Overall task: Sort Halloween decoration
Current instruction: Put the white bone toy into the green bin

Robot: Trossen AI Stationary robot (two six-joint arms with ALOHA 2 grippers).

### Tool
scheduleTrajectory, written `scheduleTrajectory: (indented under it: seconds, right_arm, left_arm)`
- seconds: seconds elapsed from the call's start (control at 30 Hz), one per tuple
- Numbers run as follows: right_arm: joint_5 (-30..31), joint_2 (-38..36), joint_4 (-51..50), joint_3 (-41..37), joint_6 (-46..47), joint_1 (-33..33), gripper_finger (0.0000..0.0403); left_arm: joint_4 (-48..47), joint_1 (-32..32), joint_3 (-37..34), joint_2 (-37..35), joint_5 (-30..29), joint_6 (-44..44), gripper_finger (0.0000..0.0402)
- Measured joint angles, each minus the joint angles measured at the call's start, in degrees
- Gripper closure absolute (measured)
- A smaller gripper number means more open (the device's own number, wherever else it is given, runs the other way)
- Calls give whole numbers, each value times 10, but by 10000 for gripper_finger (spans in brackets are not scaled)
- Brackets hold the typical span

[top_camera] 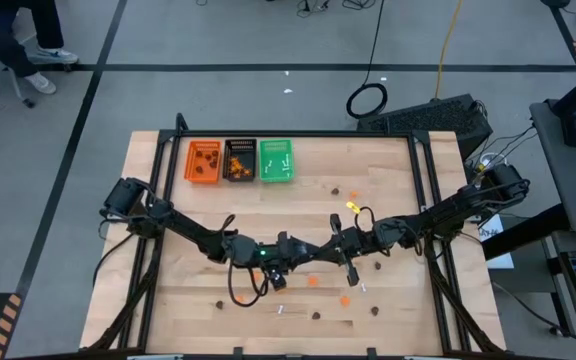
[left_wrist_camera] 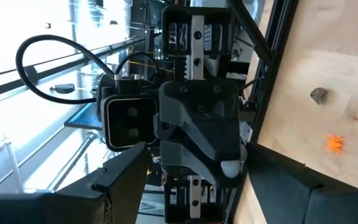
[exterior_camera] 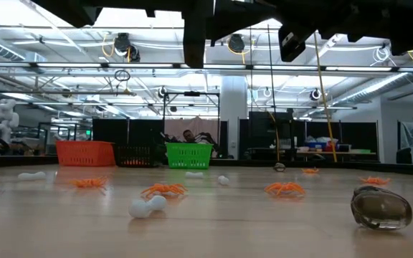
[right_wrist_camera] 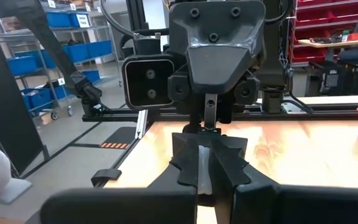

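At the 11 o'clock end of the pale wooden table point(top_camera: 388, 160), 3 small slotted plastic trays stand in a row: orange point(top_camera: 204, 161), black point(top_camera: 239, 160), green point(top_camera: 275, 160), all 3 holding trinkets. Loose decorations lie around 6 o'clock: spiky orange blobs point(top_camera: 346, 298), rounded dark brown blobs point(top_camera: 376, 310) and a thin white stick point(top_camera: 281, 308); too small to count or tell which way they point. The left gripper point(top_camera: 293, 247) is spread wide and empty, facing the right gripper point(top_camera: 331, 247), whose jaws are pressed together on a small white piece.
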Motion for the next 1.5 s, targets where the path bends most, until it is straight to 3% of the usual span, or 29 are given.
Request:
scheduleTrajectory:
  seconds: [0.67, 1.5]
  right_arm:
    - [2, 0, 0, 0, -2, 0, 379]
    - [-1, 0, 0, 0, -10, 0, 378]
  left_arm:
    - [-1, 3, 0, 0, 2, -2, 142]
    - [-1, 3, 0, 0, 2, 1, 142]
